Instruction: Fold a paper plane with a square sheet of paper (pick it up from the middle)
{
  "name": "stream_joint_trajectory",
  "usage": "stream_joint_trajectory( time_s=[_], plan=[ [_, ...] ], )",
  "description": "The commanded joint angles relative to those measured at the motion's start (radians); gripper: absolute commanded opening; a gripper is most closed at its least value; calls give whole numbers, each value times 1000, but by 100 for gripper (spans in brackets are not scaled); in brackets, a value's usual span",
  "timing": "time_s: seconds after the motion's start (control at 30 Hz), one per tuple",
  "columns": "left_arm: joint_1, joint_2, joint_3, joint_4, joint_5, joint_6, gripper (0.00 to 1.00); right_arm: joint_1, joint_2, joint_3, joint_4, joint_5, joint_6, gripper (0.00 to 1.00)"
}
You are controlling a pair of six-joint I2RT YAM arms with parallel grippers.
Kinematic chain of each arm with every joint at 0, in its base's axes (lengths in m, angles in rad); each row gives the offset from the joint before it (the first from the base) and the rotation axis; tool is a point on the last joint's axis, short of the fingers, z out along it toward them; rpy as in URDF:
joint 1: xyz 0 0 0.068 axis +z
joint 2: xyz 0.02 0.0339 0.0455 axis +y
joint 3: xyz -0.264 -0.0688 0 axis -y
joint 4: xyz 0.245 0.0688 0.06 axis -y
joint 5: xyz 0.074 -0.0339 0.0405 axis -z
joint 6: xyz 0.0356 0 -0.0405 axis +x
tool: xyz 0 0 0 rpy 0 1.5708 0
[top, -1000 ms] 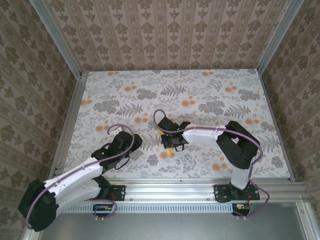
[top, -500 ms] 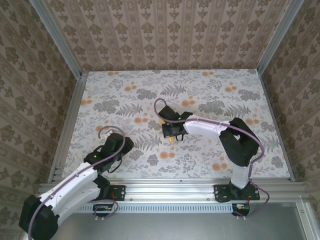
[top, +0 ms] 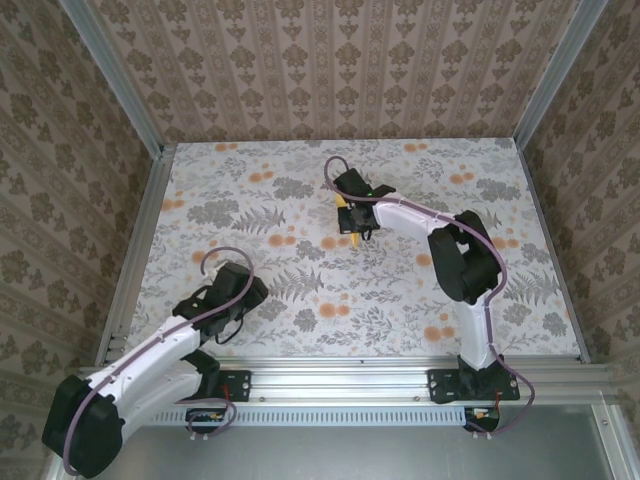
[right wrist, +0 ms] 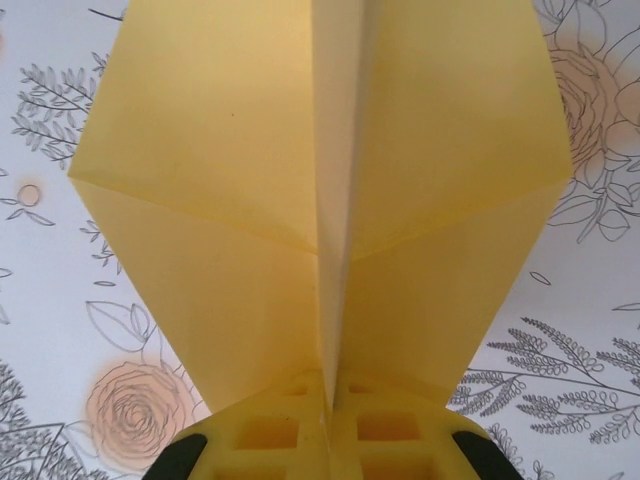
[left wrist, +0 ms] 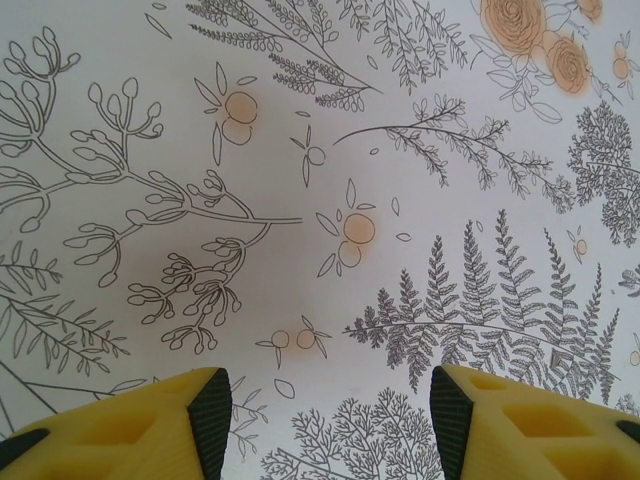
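The square sheet of paper is folded into the paper plane [right wrist: 320, 170], a yellow dart with a centre crease and two wings spread left and right. My right gripper [right wrist: 325, 425] is shut on its centre fold, holding it above the floral table. From above, the right gripper [top: 352, 222] hangs over the far middle of the table with a bit of the yellow plane [top: 357, 238] showing beside it. My left gripper [top: 232, 298] is at the near left. Its fingers [left wrist: 205, 420] stand apart over bare tablecloth, and the left gripper [left wrist: 330, 420] holds nothing.
The table [top: 250, 200] has a white cloth printed with grey ferns and orange flowers. Metal rails [top: 140, 240] and patterned walls close it in on the left, right and far sides. The right arm's elbow [top: 460, 260] sticks up at the right.
The right arm has carried the paper plane from the near middle toward the far middle of the table. The left arm has drawn back toward the near left.
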Motion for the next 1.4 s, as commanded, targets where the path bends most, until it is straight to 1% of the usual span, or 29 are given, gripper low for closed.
stream_joint_trajectory(
  time_s=[0.0,0.33,0.53,0.87,1.13,1.27,1.37],
  plan=[
    [11,10,34,9,17,30,58,0,39,54,-55,0,-29,7],
    [13,30,34,27,28,31,59,1,107,88,-77,5,-31,11],
    [13,26,31,33,32,30,59,4,144,109,-102,14,-31,12],
    [13,28,29,43,31,28,59,19,175,100,-108,36,-28,13],
    [13,28,33,37,34,35,60,36,181,103,-117,50,-15,15],
    [13,30,47,25,34,46,60,36,100,117,-136,76,-16,21],
    [13,43,65,16,29,55,60,36,18,135,-164,81,-25,32]
  ],
)
